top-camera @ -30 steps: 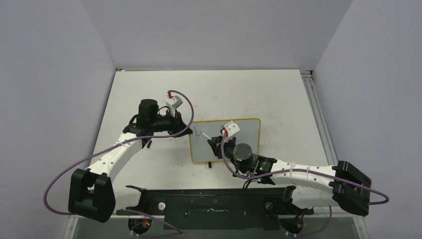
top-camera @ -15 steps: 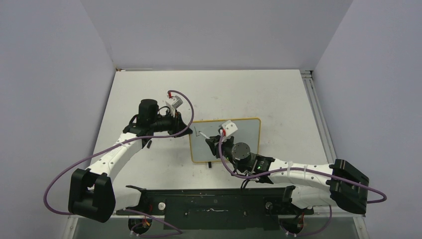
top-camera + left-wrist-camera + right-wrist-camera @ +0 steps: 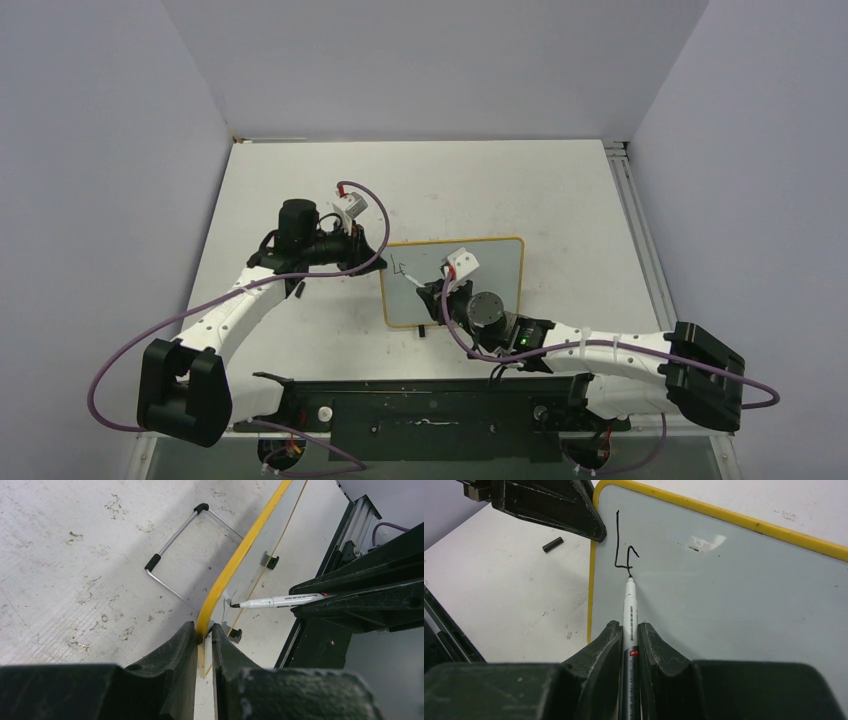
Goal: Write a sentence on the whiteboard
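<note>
The whiteboard (image 3: 495, 270) has a yellow frame and stands tilted at the table's middle; it also shows in the right wrist view (image 3: 734, 595). My left gripper (image 3: 204, 632) is shut on its yellow left edge (image 3: 235, 565). My right gripper (image 3: 630, 635) is shut on a white marker (image 3: 629, 610) whose tip touches the board. The sentence (image 3: 624, 550) is only an "L" and part of a second letter, near the board's upper left corner. The marker also shows in the left wrist view (image 3: 280, 600).
A small black cap (image 3: 553, 544) lies on the table left of the board. The board's wire stand (image 3: 175, 555) rests on the table behind it. A black rail (image 3: 430, 405) runs along the near edge. Grey walls enclose the table.
The right gripper has moved the marker a little down and left on the board, and black strokes have grown next to the first letter. The left arm has not moved.
</note>
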Controlling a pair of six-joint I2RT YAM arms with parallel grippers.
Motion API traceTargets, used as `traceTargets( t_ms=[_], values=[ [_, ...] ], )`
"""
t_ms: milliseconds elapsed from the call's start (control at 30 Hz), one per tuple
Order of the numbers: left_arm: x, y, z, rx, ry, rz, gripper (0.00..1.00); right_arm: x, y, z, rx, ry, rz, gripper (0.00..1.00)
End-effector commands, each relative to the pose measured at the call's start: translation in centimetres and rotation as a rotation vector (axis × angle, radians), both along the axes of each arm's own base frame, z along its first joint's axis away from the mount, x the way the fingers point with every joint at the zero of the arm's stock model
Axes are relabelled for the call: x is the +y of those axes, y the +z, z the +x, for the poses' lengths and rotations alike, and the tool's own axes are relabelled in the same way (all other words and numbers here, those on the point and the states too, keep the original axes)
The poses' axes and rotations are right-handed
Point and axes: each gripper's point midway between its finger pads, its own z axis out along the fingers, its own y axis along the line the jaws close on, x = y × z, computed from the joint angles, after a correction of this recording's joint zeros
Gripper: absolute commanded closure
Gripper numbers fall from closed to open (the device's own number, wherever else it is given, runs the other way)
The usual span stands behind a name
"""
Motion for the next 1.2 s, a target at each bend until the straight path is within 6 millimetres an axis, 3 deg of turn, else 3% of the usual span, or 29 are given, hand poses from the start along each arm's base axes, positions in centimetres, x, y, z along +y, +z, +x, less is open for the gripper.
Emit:
traceTargets(
  t_ms=[0, 233, 433, 733, 967, 1167],
  values=[
    [0.0, 1.0, 0.1, -0.038, 0.0, -0.001, 1.0, -1.1, 0.9, 0.4, -0.013, -0.055, 0.021, 0.95],
    [0.0, 1.1, 0.1, -0.039, 0.0, -0.002, 1.0, -1.7, 2.5, 1.0, -0.053, -0.095, 0.039, 0.95],
    [0.0, 1.0, 0.1, -0.038, 0.0, -0.001, 1.0, -0.5, 3.9, 1.4, -0.087, -0.074, 0.05, 0.95],
    [0.0, 1.1, 0.1, -0.038, -0.001, -0.002, 1.0, 0.5, 3.8, 1.3, -0.084, -0.042, 0.056, 0.95],
    [0.1, 1.0, 0.1, -0.039, 0.0, -0.001, 1.0, -0.2, 6.5, 0.4, -0.114, -0.022, 0.127, 0.95],
    [0.1, 1.1, 0.1, -0.039, 0.0, -0.001, 1.0, -0.7, 5.8, 1.0, -0.113, -0.064, 0.094, 0.95]
  ],
)
